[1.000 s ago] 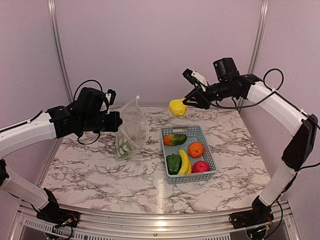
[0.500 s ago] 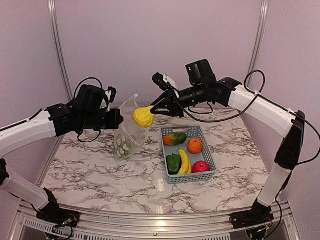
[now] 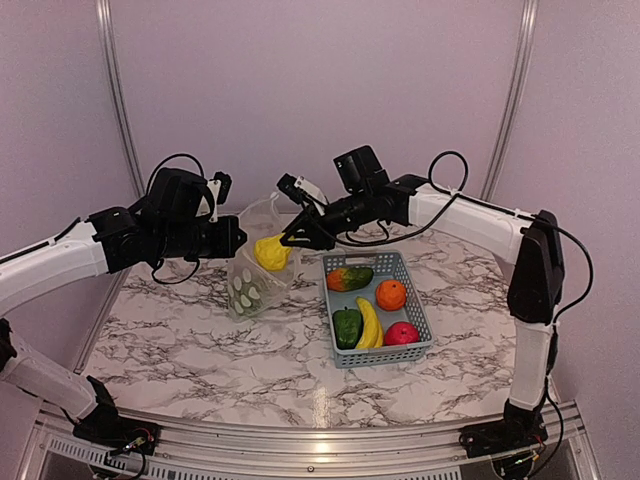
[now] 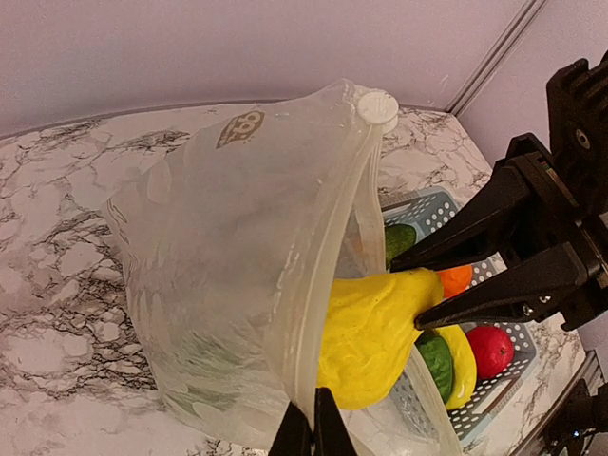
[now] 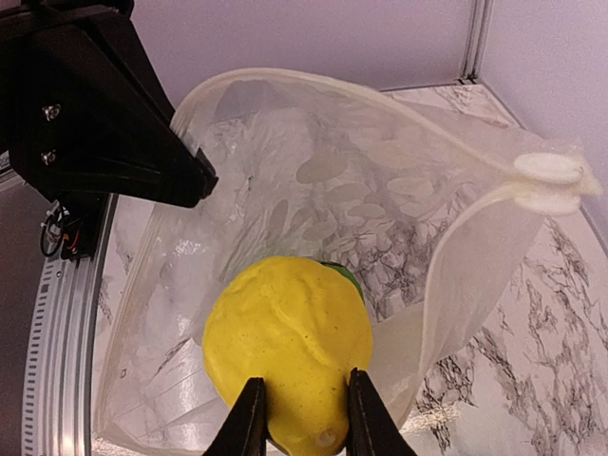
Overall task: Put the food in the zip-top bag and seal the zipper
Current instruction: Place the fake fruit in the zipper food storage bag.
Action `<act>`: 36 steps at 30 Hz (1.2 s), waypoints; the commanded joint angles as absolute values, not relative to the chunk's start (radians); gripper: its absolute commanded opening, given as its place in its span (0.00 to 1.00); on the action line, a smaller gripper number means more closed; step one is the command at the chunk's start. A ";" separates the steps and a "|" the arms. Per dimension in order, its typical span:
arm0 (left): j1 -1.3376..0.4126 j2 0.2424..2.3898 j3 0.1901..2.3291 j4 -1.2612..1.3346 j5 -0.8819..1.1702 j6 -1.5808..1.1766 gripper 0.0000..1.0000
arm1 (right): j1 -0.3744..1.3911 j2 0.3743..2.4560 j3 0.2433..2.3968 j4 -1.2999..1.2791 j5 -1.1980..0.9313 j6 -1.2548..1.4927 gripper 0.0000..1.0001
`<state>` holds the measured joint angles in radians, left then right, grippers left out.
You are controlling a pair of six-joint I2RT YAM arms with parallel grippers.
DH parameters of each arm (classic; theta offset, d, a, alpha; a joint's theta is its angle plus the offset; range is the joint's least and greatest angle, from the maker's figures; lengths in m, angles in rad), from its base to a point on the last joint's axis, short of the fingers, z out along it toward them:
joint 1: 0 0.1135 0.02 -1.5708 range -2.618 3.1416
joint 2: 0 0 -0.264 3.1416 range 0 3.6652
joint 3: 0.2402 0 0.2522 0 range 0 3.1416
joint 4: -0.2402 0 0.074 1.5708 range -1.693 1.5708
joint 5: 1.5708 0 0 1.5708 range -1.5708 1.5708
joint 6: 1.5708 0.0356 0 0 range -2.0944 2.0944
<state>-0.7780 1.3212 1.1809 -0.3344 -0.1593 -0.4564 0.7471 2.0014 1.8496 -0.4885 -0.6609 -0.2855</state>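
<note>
Your left gripper (image 4: 313, 429) is pinching the near rim of the zip-top bag (image 3: 252, 285), jaws fully closed on the plastic right at the zipper (image 4: 334, 285). It is holding the mouth up and gaping, and the dotted lower part is sagging toward the marble table (image 3: 200, 350).

Your right gripper (image 5: 306, 418) is clamping the narrow end of the yellow piece (image 5: 285, 332), one finger on either side. It is holding the piece in the open mouth of the bag, between the two zipper strips. In the left wrist view its fat end is sitting partly behind the clear film. The zipper is standing unsealed.

The remaining food is lying in the light-blue basket (image 3: 418, 300) just right of the bag: dark green piece (image 3: 352, 278), orange (image 3: 391, 296), green pepper (image 3: 347, 327), banana (image 3: 369, 323), apple (image 3: 402, 333).
</note>
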 commanded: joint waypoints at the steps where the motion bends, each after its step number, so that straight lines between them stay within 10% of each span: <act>1: -0.780 1.308 1.192 -0.342 -0.137 -0.460 0.00 | 0.776 1.996 1.900 -0.417 -0.604 -0.205 0.00; 6: -0.781 1.320 1.183 -0.318 -0.125 -0.474 0.00 | 0.816 2.017 1.908 -0.342 -0.501 -0.097 0.05; 11: -0.781 1.301 1.182 -0.326 -0.148 -0.476 0.00 | 0.820 2.094 2.031 -0.406 -0.518 -0.026 0.47; 36: -0.779 1.188 1.079 -0.333 -0.217 -0.459 0.00 | 0.602 1.529 1.383 -0.513 -0.542 -0.379 0.48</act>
<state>-0.7780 1.2228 1.0943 -0.3332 -0.1947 -0.4690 0.6277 1.5814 1.4281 -0.4488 -0.5907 -0.3256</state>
